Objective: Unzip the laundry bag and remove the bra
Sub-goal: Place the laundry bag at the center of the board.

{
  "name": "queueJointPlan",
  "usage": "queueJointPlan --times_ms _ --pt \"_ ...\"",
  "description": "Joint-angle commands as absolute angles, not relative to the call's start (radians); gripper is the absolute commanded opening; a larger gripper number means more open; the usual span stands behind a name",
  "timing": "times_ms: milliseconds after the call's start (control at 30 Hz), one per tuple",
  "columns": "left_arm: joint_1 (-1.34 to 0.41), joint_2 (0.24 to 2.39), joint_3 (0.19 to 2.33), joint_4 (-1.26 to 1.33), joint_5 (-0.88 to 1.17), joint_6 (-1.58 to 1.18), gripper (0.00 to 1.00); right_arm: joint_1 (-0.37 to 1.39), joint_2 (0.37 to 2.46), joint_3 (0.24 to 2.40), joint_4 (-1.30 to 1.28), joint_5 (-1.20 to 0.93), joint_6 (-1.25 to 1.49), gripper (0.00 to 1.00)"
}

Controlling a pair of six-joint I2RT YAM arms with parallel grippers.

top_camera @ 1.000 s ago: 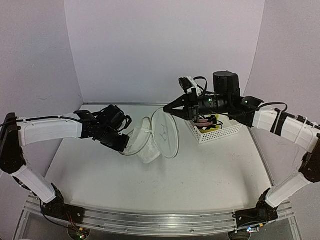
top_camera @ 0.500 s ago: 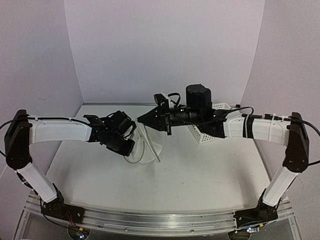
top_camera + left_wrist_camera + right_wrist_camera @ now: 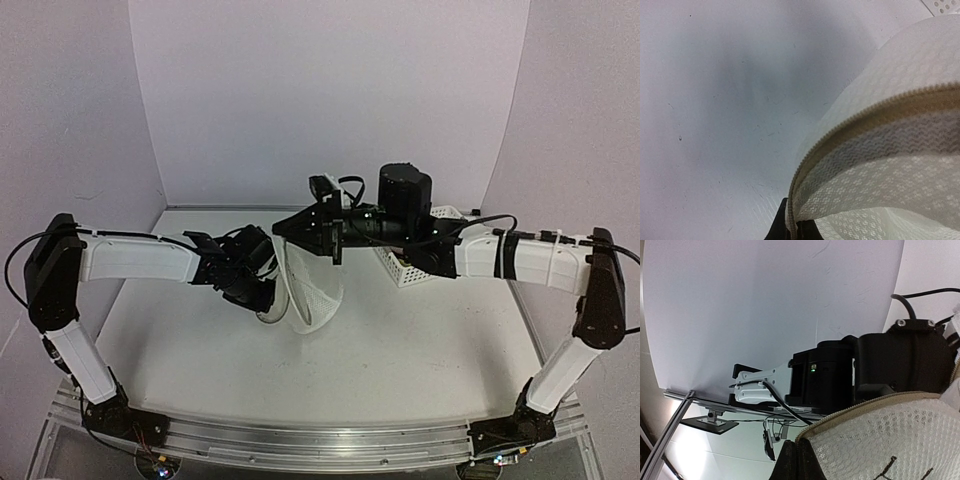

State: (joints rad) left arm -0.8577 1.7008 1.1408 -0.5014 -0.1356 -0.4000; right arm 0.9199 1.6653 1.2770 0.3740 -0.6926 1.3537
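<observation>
two grips on the laundry bag (image 3: 305,285), held on edge over mid tabletop (image 3: 400,345). left jaws pressed together on its zipper (image 3: 865,112) low down; right jaws pinching the zippered rim up top. likely opposing holds to spread the opened bag. bra not visible.

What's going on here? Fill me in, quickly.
Two robot arms have a white mesh laundry bag between them over the table. The left gripper is shut on the bag's zip seam from one side. The right gripper is shut on the zip edge at the top, beside the round face with the black drawing. A white basket sits on the table at the back right. No bra is in sight, and I cannot tell how far the zip is open.
</observation>
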Motion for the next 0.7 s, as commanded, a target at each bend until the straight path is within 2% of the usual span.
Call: queueJointPlan --times_ms 0,300,433,667 --pt "-0.861 1.615 1.169 -0.459 -0.141 -0.423 0.0 0.911 1.542 1.227 0.314 -0.613 1.249 0.0" --pt "-0.86 1.459 1.058 -0.343 -0.02 -0.443 0.0 0.883 1.44 1.112 0.165 -0.507 1.146 0.0" --pt "-0.862 1.397 0.988 -0.264 0.077 -0.434 0.0 0.87 1.412 1.064 0.141 -0.46 1.154 0.0" --pt "-0.895 1.348 0.896 -0.18 0.108 -0.424 0.0 0.867 1.419 1.071 0.082 -0.373 1.202 0.0"
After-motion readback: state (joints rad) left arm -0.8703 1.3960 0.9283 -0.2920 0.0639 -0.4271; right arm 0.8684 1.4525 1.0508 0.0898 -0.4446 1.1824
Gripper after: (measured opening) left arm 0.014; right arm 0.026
